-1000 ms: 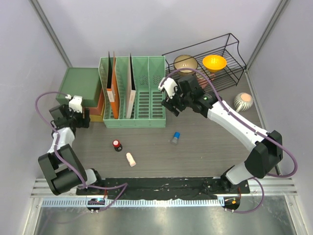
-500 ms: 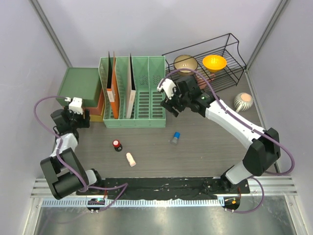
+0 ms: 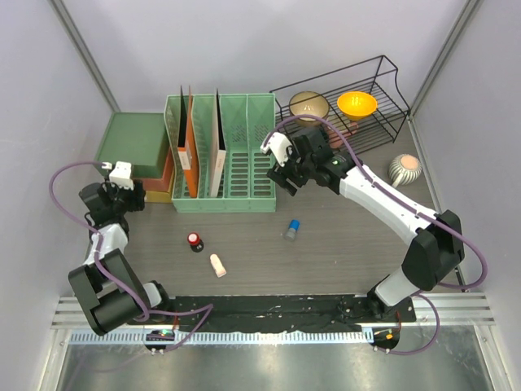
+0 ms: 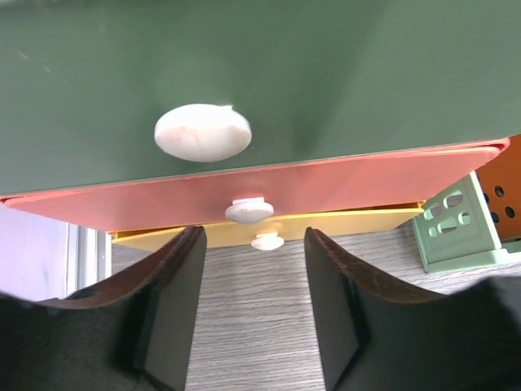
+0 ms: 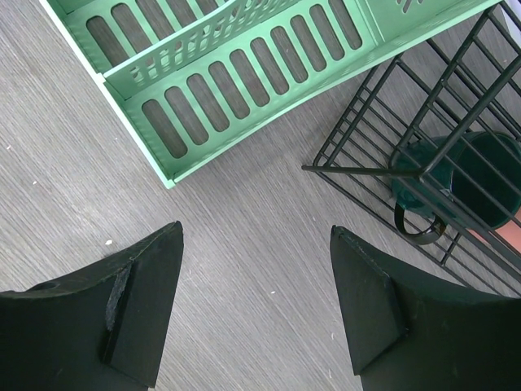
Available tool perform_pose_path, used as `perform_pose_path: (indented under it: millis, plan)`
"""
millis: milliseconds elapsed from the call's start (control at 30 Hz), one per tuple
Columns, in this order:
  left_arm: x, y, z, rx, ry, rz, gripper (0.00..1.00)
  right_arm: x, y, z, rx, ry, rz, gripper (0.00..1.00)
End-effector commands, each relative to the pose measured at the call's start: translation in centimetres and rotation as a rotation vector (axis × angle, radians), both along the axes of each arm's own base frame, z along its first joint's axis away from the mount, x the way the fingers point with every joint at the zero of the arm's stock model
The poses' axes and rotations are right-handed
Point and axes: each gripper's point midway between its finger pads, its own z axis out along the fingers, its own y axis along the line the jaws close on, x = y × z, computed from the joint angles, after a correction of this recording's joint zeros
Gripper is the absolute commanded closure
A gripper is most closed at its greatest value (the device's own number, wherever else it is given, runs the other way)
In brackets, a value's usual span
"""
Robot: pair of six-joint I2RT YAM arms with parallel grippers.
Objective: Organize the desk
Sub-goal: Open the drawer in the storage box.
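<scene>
The worktop [image 3: 342, 252] lies beneath everything, small bottles [image 3: 195, 241] loose near its front. Left fingers [image 4: 171, 309], part open and empty, face the drawer knobs [image 4: 249, 210]; closing off-centre, they may slip off. Right fingers [image 5: 138, 309] hang wide, empty, by the green rack [image 5: 236, 90].

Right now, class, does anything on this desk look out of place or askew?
Three small things lie loose on the dark wood-grain desk, in front of the green slotted file rack: a red-capped little bottle, a pale tube on its side and a blue-capped vial, apparently tipped over. Nothing looks spilled.
</scene>
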Motion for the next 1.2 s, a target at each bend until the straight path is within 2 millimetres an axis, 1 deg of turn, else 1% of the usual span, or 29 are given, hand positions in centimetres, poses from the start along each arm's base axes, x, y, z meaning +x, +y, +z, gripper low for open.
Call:
perform_pose_path:
  millis: [0, 167, 400, 667, 900, 1033, 1167]
  plan:
    - [1.3, 0.2, 2.8, 0.028, -0.093, -0.038, 0.46, 0.3, 0.3, 0.8, 0.023, -0.019, 0.005, 0.23]
    - [1.7, 0.3, 3.0, 0.026, -0.104, -0.039, 0.53, 0.2, 0.3, 0.5, 0.017, -0.009, 0.006, 0.23]
    - [1.8, 0.4, 3.0, 0.046, -0.135, -0.038, 0.56, 0.2, 0.4, 0.2, 0.009, 0.001, 0.011, 0.23]
    - [2.1, 0.6, 2.3, 0.046, -0.133, -0.035, 0.56, 0.1, 0.4, -0.4, -0.002, 0.020, 0.015, 0.23]
    - [2.2, 0.5, 2.2, 0.044, -0.144, -0.041, 0.57, 0.0, 0.4, -0.6, -0.006, 0.028, 0.018, 0.23]
    - [2.2, 0.4, 2.2, 0.038, -0.148, -0.045, 0.60, 0.0, 0.4, -1.0, -0.013, 0.037, 0.020, 0.23]
    - [2.2, 0.3, 2.3, 0.036, -0.149, -0.051, 0.67, 0.1, 0.4, -1.3, -0.020, 0.045, 0.018, 0.23]
